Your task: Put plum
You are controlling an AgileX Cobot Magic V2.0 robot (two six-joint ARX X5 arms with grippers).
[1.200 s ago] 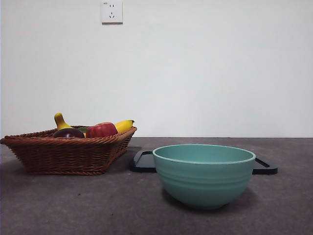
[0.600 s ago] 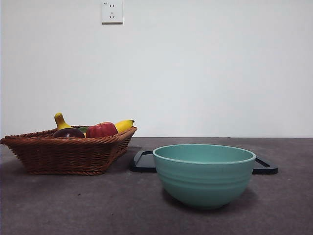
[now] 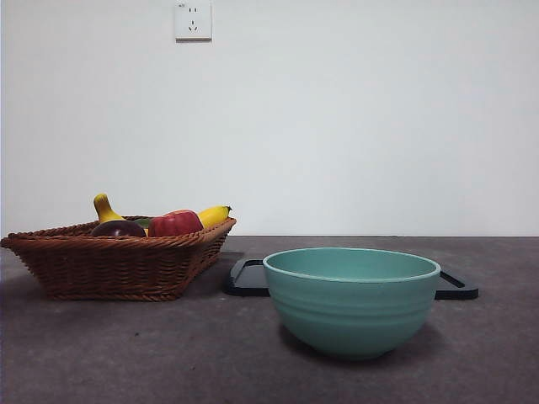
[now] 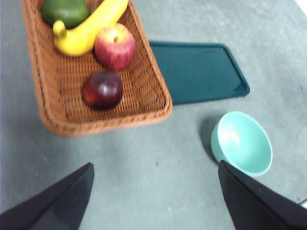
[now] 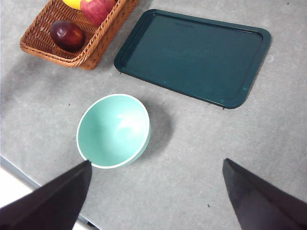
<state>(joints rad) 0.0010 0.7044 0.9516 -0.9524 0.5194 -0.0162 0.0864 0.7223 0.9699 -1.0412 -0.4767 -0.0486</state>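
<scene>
- Left claw [image 4: 153, 201]: jaws spread wide, nothing held; hung high over the grey counter [image 4: 144, 182], nearest the woven brown wicker basket [image 4: 158, 108].
- Right claw [image 5: 156, 201]: jaws likewise apart and empty, poised above the round mint-green bowl [image 5: 114, 130] and the flat dark-teal tray [image 5: 196, 57].
- Glossy dark-maroon plum [image 4: 102, 89] seen lying in the basket, near the red apple [image 4: 115, 46], yellow banana [image 4: 91, 26] and green fruit [image 4: 64, 10].
- Progress judged nil: plum not yet grasped; reach, lift and placement all left. Destination unnamed by the task.
</scene>
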